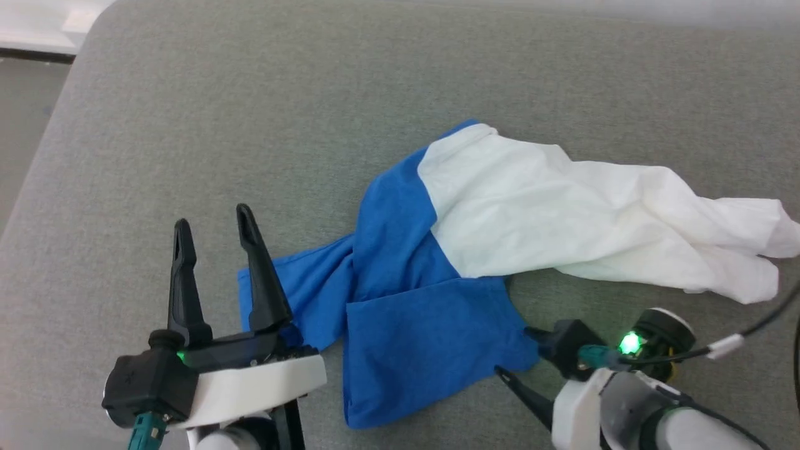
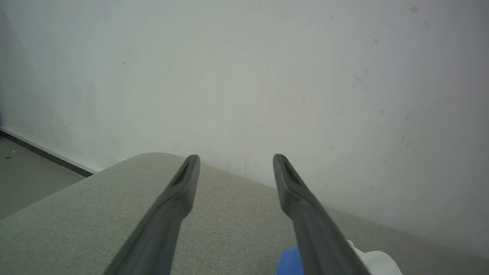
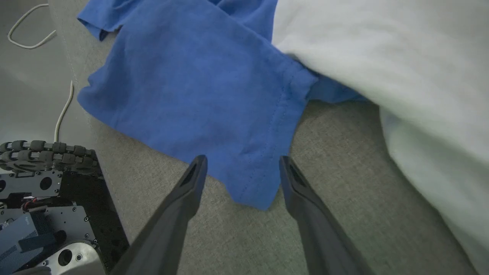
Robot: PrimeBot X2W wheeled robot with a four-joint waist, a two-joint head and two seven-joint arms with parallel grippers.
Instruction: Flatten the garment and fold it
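Note:
The garment (image 1: 500, 212) lies crumpled on the grey cushion. Its white body (image 1: 594, 212) trails to the right, and its blue sleeves (image 1: 412, 312) are bunched at the near left. My right gripper (image 1: 514, 351) is open at the near sleeve's right corner. In the right wrist view that blue sleeve corner (image 3: 252, 187) lies between the spread fingers of my right gripper (image 3: 242, 161), beside the white body (image 3: 382, 49). My left gripper (image 1: 212, 219) stands open and empty just left of the other sleeve's end (image 1: 294, 287). From the left wrist, my left gripper (image 2: 235, 157) points over the cushion toward a wall, with a bit of the garment (image 2: 288, 263) at the bottom edge.
The grey cushion (image 1: 250, 94) has a rounded far-left corner, with floor (image 1: 25, 125) beyond it. A pale wall (image 2: 244, 76) rises behind the cushion. Below the near edge are the robot's base and wheel (image 3: 38, 179) and a white cable (image 3: 26, 36) on the floor.

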